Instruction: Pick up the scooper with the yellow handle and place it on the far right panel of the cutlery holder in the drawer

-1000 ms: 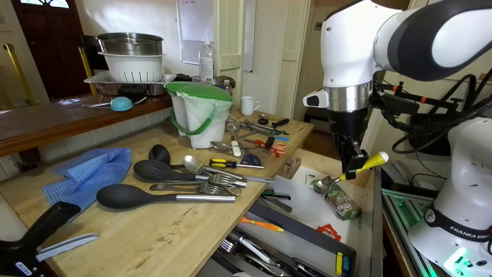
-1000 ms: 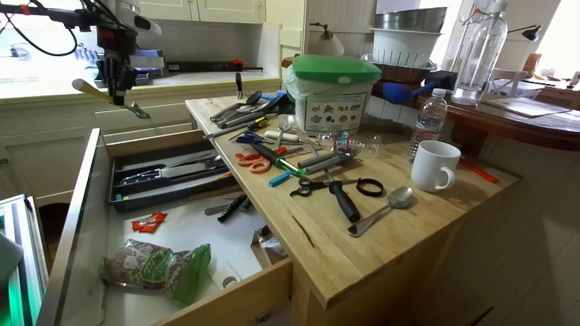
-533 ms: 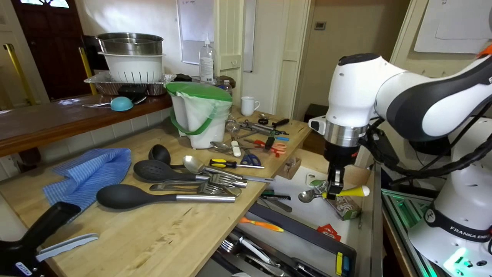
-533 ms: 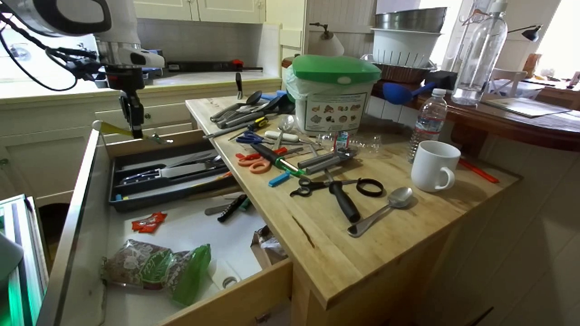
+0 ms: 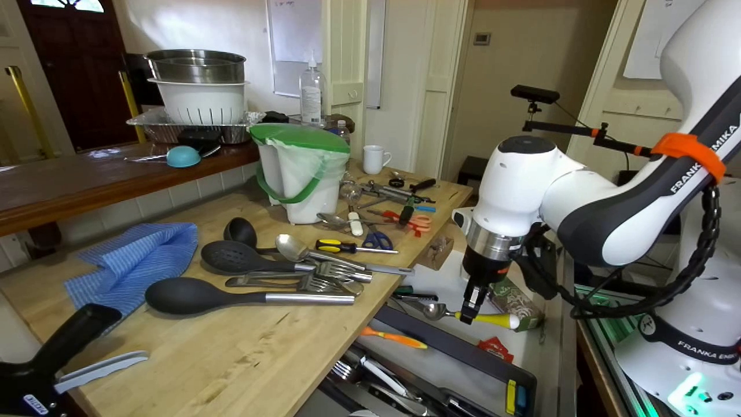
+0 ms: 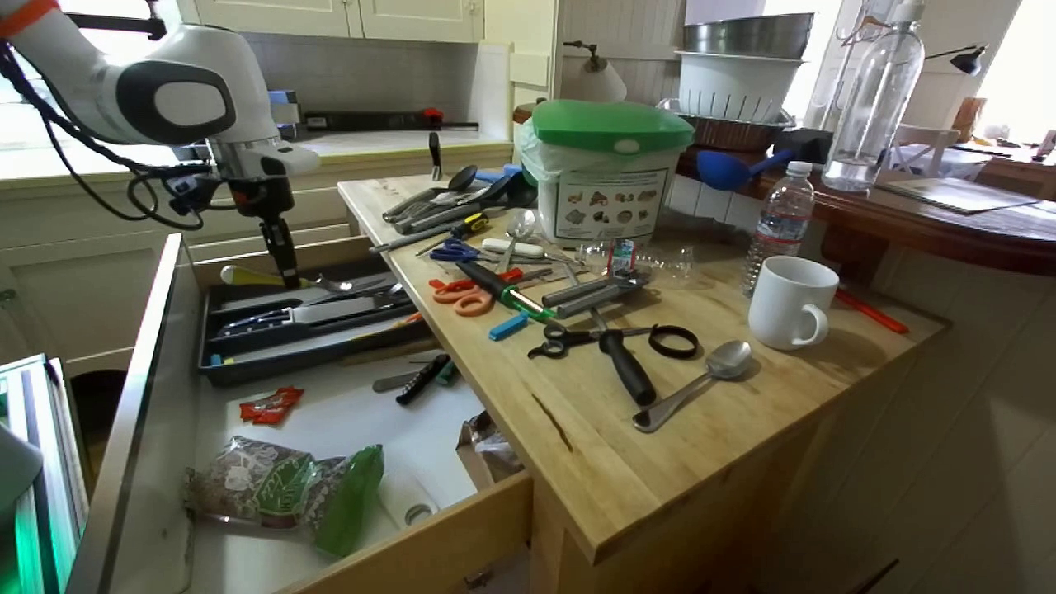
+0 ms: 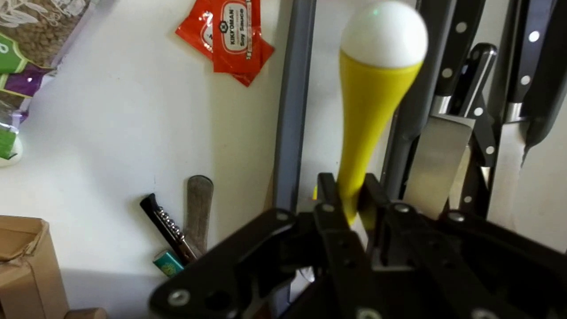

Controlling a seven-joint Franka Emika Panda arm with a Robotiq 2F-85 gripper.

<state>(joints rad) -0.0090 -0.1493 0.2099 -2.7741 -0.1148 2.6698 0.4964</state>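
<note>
The yellow-handled scooper (image 7: 370,97) is clamped in the claw (image 7: 349,195) and held over the cutlery holder (image 7: 293,110) in the drawer (image 6: 346,421); utensils (image 5: 185,296) are strewn across the wooden table (image 5: 231,347), pale cupboards (image 6: 417,16) seen beyond.

In the cutlery holder (image 7: 294,115), the compartment (image 7: 327,106) by the red sachets (image 7: 239,40) is showing open room, but knives (image 7: 437,161) crowd next door, the worktop (image 5: 249,359) looms at one end, the drawer wall (image 6: 161,371) at the other!

The window (image 6: 1033,62) burns out white while the lower panelling (image 6: 924,462) sits dim.
</note>
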